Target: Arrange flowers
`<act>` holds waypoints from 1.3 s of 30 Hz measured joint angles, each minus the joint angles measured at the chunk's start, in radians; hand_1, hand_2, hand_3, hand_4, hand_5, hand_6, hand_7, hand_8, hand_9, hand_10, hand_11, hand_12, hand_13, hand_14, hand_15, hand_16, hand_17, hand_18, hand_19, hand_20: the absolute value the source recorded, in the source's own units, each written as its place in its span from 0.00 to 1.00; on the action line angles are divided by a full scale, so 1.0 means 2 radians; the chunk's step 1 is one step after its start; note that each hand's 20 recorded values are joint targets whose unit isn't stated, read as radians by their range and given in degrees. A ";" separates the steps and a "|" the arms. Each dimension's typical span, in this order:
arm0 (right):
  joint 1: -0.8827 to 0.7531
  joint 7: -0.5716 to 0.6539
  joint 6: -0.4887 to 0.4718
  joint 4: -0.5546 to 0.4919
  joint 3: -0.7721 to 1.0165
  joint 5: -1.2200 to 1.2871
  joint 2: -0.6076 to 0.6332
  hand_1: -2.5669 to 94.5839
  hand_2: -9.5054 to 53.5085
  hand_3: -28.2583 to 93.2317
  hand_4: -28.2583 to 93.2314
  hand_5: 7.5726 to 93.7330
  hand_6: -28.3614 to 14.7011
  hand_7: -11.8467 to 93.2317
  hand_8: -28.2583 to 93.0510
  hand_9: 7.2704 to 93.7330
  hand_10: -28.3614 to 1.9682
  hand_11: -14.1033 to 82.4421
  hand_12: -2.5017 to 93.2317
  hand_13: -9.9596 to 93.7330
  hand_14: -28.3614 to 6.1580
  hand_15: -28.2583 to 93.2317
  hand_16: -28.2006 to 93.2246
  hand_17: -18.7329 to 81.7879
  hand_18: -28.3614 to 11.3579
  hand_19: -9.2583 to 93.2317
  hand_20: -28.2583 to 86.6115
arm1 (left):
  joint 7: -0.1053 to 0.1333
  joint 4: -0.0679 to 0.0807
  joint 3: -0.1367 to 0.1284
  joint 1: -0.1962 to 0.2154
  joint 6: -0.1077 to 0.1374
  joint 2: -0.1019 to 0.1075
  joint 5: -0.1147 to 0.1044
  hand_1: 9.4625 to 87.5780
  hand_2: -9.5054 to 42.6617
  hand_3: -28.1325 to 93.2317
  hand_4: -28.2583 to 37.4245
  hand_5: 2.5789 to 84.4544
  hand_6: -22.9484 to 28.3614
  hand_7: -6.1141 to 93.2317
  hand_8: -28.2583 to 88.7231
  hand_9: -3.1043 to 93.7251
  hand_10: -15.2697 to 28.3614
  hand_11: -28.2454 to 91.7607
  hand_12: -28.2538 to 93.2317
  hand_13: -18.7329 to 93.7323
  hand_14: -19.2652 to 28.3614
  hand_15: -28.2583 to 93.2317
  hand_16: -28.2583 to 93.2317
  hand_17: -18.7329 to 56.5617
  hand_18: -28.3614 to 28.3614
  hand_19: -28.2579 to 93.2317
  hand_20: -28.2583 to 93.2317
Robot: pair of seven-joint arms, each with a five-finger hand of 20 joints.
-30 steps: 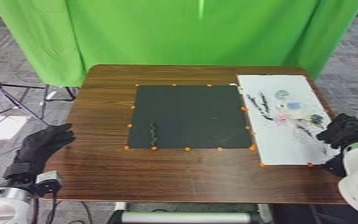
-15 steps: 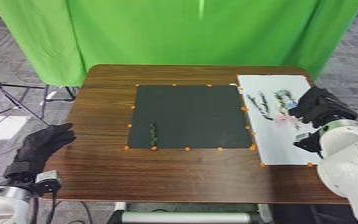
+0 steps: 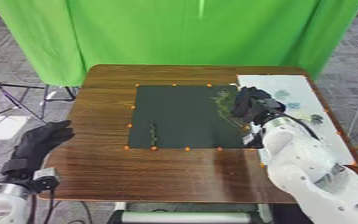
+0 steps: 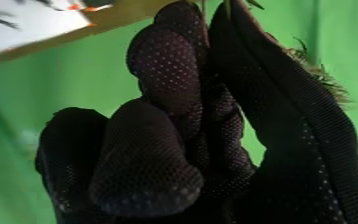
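Right hand [image 3: 252,102] pinches a green sprig [image 3: 222,102] over the dark mat [image 3: 189,112], perhaps ready to place it

In the right wrist view, the fingers and thumb are clamped on a thin stem near their tips, and bristly greenery shows beyond the thumb. A tip pinch like this probably spares the soft foliage and makes letting go easy.

In the head view, the right hand is above the mat's right edge, with the sprig reaching out over the dark surface. The mat seems to be the arranging ground: a dark green stem [image 3: 153,134] lies upright along its left side, perhaps to frame one flank, so the new sprig may balance it on the other. The white board [image 3: 269,82], beside the mat on the counter [image 3: 171,172], appears to serve as the supply, with a blue flower [image 3: 294,105] and a grey-green piece [image 3: 316,119] lying on it. The left hand [image 3: 40,145] is at the counter's left edge, its fingers loosely extended and holding nothing. Compared with half a second ago, the right hand has swung from the board to the mat, bringing the sprig along; the dark green stem is unchanged
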 measured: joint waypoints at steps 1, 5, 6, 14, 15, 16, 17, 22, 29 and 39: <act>0.008 -0.003 0.000 0.004 -0.017 -0.020 0.002 0.59 0.02 0.71 0.17 0.86 0.55 0.40 0.45 0.97 0.57 0.61 0.33 1.00 0.73 0.78 0.46 0.93 0.47 1.00 0.72 | 0.000 0.000 -0.001 0.000 0.000 0.000 0.000 0.19 0.19 0.75 0.12 0.56 0.55 0.20 0.19 0.51 0.68 0.43 0.36 0.49 0.80 0.43 0.26 0.29 0.78 0.34 0.39; 0.042 -0.013 0.005 0.024 -0.085 -0.100 0.007 0.59 0.02 0.72 0.17 0.86 0.55 0.41 0.45 0.97 0.57 0.62 0.33 1.00 0.73 0.78 0.46 0.93 0.47 1.00 0.72 | 0.000 0.000 -0.002 0.000 0.000 0.003 -0.001 0.19 0.19 0.75 0.11 0.55 0.55 0.20 0.19 0.51 0.68 0.43 0.36 0.49 0.80 0.43 0.26 0.29 0.78 0.34 0.39; 0.049 -0.015 0.006 0.029 -0.097 -0.111 0.007 0.59 0.02 0.72 0.17 0.86 0.55 0.41 0.45 0.97 0.57 0.62 0.33 1.00 0.74 0.78 0.46 0.93 0.47 1.00 0.73 | 0.000 0.001 -0.002 0.000 0.000 0.004 -0.001 0.19 0.19 0.75 0.11 0.55 0.55 0.20 0.19 0.51 0.68 0.43 0.36 0.49 0.80 0.43 0.26 0.29 0.78 0.34 0.39; 0.070 -0.025 0.012 0.045 -0.120 -0.094 -0.006 0.58 0.01 0.72 0.17 0.86 0.55 0.42 0.44 0.97 0.57 0.63 0.33 1.00 0.75 0.79 0.45 0.94 0.48 1.00 0.73 | 0.001 0.003 0.003 -0.004 -0.001 0.009 0.000 0.19 0.19 0.75 0.12 0.55 0.55 0.20 0.19 0.51 0.68 0.43 0.36 0.49 0.80 0.43 0.26 0.29 0.78 0.34 0.39; 0.072 -0.026 0.013 0.046 -0.120 -0.089 -0.009 0.58 0.02 0.72 0.17 0.86 0.55 0.42 0.44 0.97 0.57 0.63 0.33 1.00 0.75 0.79 0.45 0.94 0.48 1.00 0.73 | 0.001 0.003 0.003 -0.004 -0.001 0.010 0.000 0.19 0.19 0.75 0.12 0.55 0.55 0.20 0.19 0.51 0.68 0.43 0.36 0.49 0.80 0.43 0.26 0.29 0.78 0.34 0.39; 0.074 -0.026 0.013 0.047 -0.120 -0.084 -0.011 0.58 0.02 0.72 0.18 0.86 0.55 0.42 0.44 0.97 0.57 0.63 0.33 1.00 0.75 0.79 0.45 0.94 0.48 1.00 0.73 | 0.001 0.003 0.003 -0.005 -0.001 0.010 0.000 0.19 0.19 0.75 0.12 0.55 0.55 0.20 0.19 0.51 0.68 0.43 0.36 0.49 0.80 0.43 0.26 0.29 0.78 0.34 0.39; 0.076 -0.026 0.014 0.048 -0.120 -0.078 -0.014 0.58 0.02 0.72 0.18 0.86 0.55 0.43 0.44 0.97 0.57 0.63 0.33 1.00 0.75 0.79 0.45 0.94 0.48 1.00 0.73 | 0.001 0.003 0.003 -0.005 -0.001 0.010 0.000 0.19 0.19 0.75 0.12 0.55 0.55 0.20 0.19 0.51 0.68 0.43 0.36 0.49 0.80 0.43 0.26 0.29 0.78 0.34 0.39; 0.085 -0.025 0.014 0.053 -0.119 -0.018 -0.029 0.58 0.03 0.72 0.18 0.85 0.55 0.43 0.44 0.97 0.57 0.63 0.33 1.00 0.75 0.78 0.45 0.94 0.49 1.00 0.73 | 0.001 0.004 0.003 -0.007 -0.003 0.011 0.000 0.19 0.19 0.75 0.12 0.55 0.55 0.19 0.19 0.51 0.68 0.43 0.36 0.49 0.80 0.43 0.26 0.29 0.78 0.34 0.39; 0.091 -0.021 0.015 0.063 -0.117 0.042 -0.049 0.57 0.04 0.72 0.18 0.85 0.56 0.43 0.43 0.96 0.57 0.62 0.33 1.00 0.75 0.78 0.45 0.93 0.49 1.00 0.72 | 0.000 0.004 0.003 -0.011 -0.007 0.012 0.000 0.19 0.19 0.75 0.12 0.55 0.55 0.19 0.20 0.51 0.68 0.43 0.36 0.48 0.80 0.42 0.26 0.29 0.78 0.34 0.39; 0.092 -0.016 0.018 0.070 -0.092 0.105 -0.057 0.54 0.05 0.73 0.18 0.85 0.56 0.43 0.42 0.96 0.57 0.61 0.33 1.00 0.75 0.77 0.45 0.93 0.49 1.00 0.71 | -0.001 0.006 0.003 -0.014 -0.014 0.013 0.000 0.19 0.18 0.75 0.13 0.55 0.55 0.19 0.20 0.51 0.67 0.43 0.36 0.48 0.80 0.42 0.27 0.29 0.78 0.34 0.39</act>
